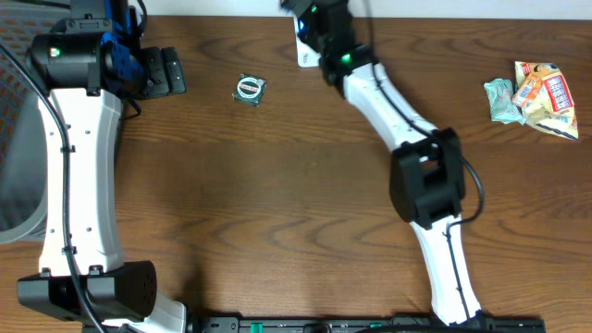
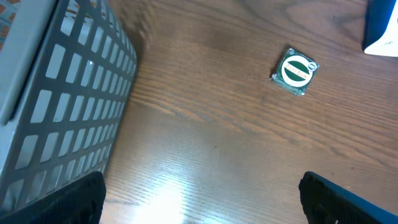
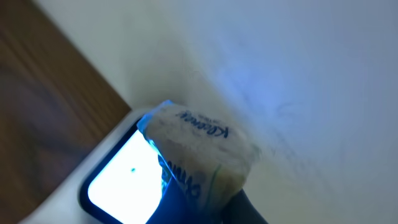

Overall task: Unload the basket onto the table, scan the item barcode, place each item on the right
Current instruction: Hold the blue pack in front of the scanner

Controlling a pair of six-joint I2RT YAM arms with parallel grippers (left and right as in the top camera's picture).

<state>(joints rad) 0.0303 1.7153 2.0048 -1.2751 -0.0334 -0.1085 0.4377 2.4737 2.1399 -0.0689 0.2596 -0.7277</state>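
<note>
Dark brown wood-grain table, pale wall behind its far edge.

1. Right gripper: reached to the far edge of the table, jaws together, clamped on a pale crumpled packet with printed lettering. Both dark fingertips show, one on each side of the packet's lower end, in the wrist view.
2. Item position: the packet is held off the table, at the side edge of the glowing window of a white scanner unit. Blue-white light falls on its near edge. Whether the two touch cannot be told.
3. Barcode: no bars are visible on the face turned to the camera. Whether the code faces the window cannot be confirmed.
4. Left gripper: jaws wide apart, holding nothing, hanging over bare table beside a grey mesh basket.
5. Other stock: a small square packet with a green-and-white round label lies loose on the table. A heap of yellow, red and pale green snack packets sits at the right edge.

Assessment: pick-up and presentation to the scanner appear done for this item. Outstanding are a confirmed read and setting the packet down. The loose items look unscanned.
</note>
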